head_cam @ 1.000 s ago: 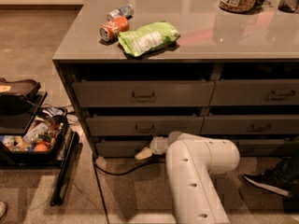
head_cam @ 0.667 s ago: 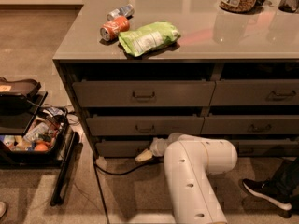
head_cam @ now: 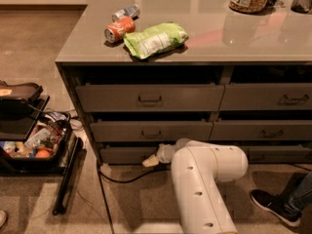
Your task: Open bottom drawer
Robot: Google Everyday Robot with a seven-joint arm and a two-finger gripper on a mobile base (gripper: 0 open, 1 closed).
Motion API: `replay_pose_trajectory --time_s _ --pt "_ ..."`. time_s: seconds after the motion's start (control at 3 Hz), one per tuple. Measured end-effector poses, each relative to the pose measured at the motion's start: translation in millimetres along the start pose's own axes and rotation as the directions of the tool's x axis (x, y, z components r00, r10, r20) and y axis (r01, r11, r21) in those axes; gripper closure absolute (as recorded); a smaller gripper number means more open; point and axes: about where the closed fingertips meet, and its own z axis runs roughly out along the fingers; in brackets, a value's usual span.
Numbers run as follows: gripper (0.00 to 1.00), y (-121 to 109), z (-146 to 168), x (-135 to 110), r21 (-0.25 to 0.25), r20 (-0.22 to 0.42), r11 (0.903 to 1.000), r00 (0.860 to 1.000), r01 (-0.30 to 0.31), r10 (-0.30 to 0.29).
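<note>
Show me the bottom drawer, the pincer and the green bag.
Slim grey bottom drawer (head_cam: 122, 155), camera view, front panel's left.
Pale pincer (head_cam: 149, 162), camera view, tip at drawer front.
Green plastic snack bag (head_cam: 155, 39), camera view, middle.

Grey cabinet (head_cam: 209, 43), brown speckled hard floor (head_cam: 34, 43)

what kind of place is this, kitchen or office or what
Probably an office kitchenette or break room: a grey counter with a chip bag and a soda can on it, and rows of drawers below. The robot's gripper sits low at the bottom drawer.
</note>
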Motion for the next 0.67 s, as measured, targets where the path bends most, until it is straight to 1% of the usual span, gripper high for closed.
replay_pose_trajectory --time_s 0.67 --pt "0.65 -3.3 -0.8 -0.7 -0.001 0.004 1.0 1.0 -0.002 0.002"
